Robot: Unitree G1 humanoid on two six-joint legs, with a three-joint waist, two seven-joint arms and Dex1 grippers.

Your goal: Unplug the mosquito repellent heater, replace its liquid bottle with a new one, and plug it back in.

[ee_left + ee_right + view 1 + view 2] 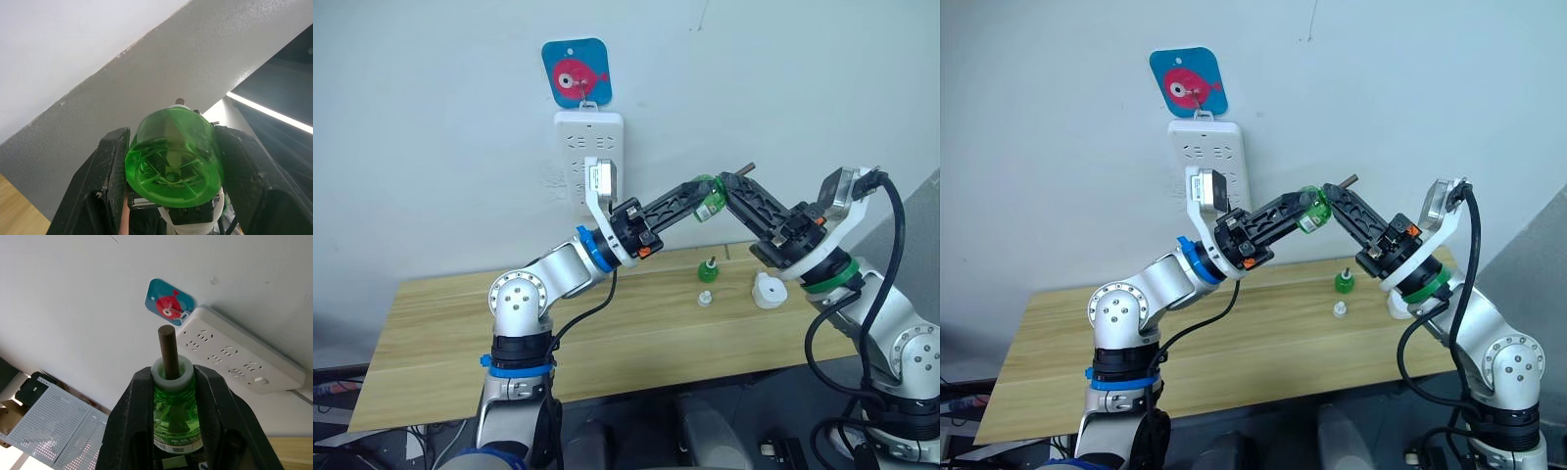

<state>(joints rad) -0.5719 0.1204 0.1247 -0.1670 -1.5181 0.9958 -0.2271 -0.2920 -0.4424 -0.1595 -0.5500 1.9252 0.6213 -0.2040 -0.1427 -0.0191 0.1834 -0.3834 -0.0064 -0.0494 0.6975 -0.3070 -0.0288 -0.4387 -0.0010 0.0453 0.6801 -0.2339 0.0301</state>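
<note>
1. Right now both arms are meeting in mid-air above the light wooden table, sharing the tiny round translucent green bottle with the whitish collar, the new one.
2. Its cap is already off: a small whitish screw cap is lying on the table, and a dark wick is standing bare out of the collar.
3. The left gripper is clamping the bottle's body, its black fingers pressing on either side of the round base.
4. The right gripper is squeezing the same bottle just below the collar, fingers tight against its shoulders.
5. The small white rounded plastic heater is sitting unplugged on the table near the right arm, with the bare-necked green old bottle standing just beside the cap.
6. The long white power strip is hanging on the wall behind, well apart from the heater.
7. This is looking like a hand-over, so only 1 gripper should be letting go, and only once the other is holding firm.
8. Keeping the wick clear of both fingers and the bottle from tipping should be sparing a spill before it is screwed into the heater.
</note>
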